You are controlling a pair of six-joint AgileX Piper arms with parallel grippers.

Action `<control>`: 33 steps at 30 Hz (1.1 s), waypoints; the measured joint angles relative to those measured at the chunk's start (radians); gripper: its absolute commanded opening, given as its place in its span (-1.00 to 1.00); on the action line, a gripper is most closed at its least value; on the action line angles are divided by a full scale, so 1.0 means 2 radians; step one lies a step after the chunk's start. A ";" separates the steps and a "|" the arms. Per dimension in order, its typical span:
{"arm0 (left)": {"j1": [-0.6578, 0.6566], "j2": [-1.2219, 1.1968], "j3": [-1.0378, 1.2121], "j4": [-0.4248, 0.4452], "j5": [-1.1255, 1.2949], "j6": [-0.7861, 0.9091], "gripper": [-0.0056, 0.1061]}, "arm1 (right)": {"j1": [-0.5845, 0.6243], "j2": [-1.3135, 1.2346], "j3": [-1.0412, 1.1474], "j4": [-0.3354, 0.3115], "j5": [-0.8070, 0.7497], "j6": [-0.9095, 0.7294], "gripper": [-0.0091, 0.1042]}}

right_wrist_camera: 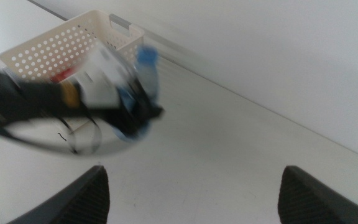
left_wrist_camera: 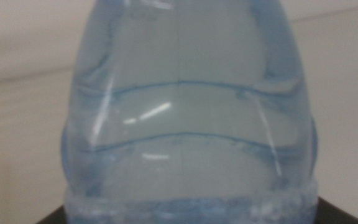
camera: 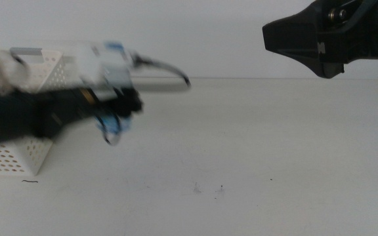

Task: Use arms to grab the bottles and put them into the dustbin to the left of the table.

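My left gripper point(camera: 125, 108) reaches in from the left, blurred by motion, and is shut on the small clear water bottle point(camera: 114, 128). It holds the bottle above the table, just right of the white perforated dustbin point(camera: 12, 157). The bottle point(left_wrist_camera: 185, 124) fills the left wrist view. In the right wrist view the bottle point(right_wrist_camera: 143, 74) is held blue cap up beside the dustbin point(right_wrist_camera: 55, 50), and something red point(right_wrist_camera: 64, 76) lies inside the bin. My right gripper point(camera: 307, 39) hangs open and empty high at the right point(right_wrist_camera: 197, 199). The yellow tea bottle is out of view.
The white table point(camera: 254, 151) stretches right of the bin, with small dark specks point(camera: 209, 190) near the front. A short dark mark point(camera: 30, 181) lies by the bin's front corner. A pale wall stands behind the table.
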 measured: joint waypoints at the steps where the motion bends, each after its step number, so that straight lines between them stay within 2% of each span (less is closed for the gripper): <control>1: 0.007 -0.027 -0.017 0.004 0.055 0.002 -0.92 | 0.000 0.000 0.000 0.000 0.000 0.000 0.72; 6: 0.059 -0.070 -0.149 0.007 0.291 0.046 -0.92 | 0.000 0.000 0.000 0.000 0.000 0.000 0.72; 12: 0.166 -0.014 -0.329 -0.002 0.531 0.132 -0.92 | 0.000 0.000 0.000 0.000 0.000 0.000 0.72; 17: 0.240 0.054 -0.420 -0.005 0.606 0.158 -0.92 | 0.000 0.000 0.000 0.000 0.000 0.000 0.72; 24: 0.276 0.139 -0.446 -0.010 0.621 0.163 -0.88 | 0.000 0.000 0.000 0.000 0.000 -0.001 0.72; 29: 0.278 0.183 -0.446 -0.006 0.617 0.163 -0.59 | 0.000 0.000 0.000 0.000 0.000 -0.001 0.72; 33: 0.278 0.205 -0.447 -0.003 0.604 0.164 -0.03 | 0.000 0.000 0.000 0.000 0.000 -0.001 0.72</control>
